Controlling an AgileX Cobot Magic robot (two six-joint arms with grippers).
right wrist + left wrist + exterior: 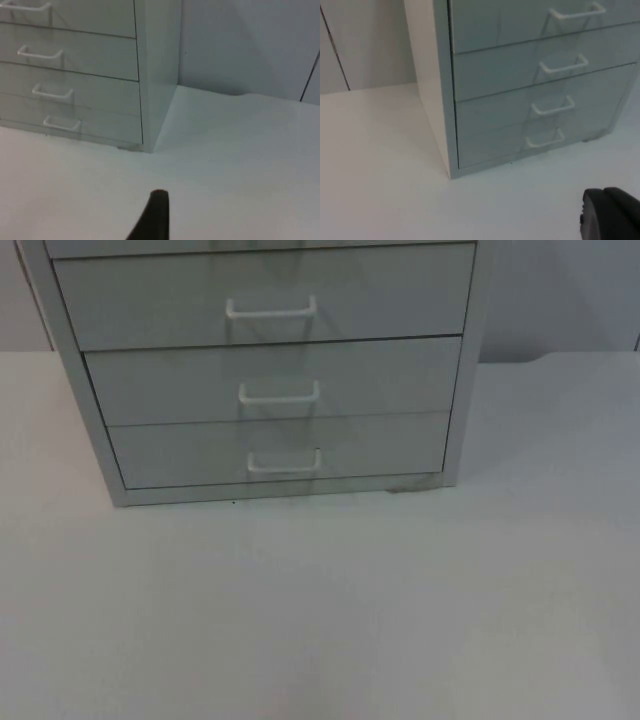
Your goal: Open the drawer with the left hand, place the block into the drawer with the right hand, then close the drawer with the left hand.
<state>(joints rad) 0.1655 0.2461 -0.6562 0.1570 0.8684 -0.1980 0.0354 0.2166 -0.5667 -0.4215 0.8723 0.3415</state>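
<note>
From above, we see the drawer cabinet standing shut on the table, each rigid front bearing a thin handle (the natural hold). At the left wrist, the left gripper hangs near the cabinet's corner, aperture unclear. At the right wrist, the right gripper is moving; we find no block.

No text, label or number seems readable on the drawer cabinet.
</note>
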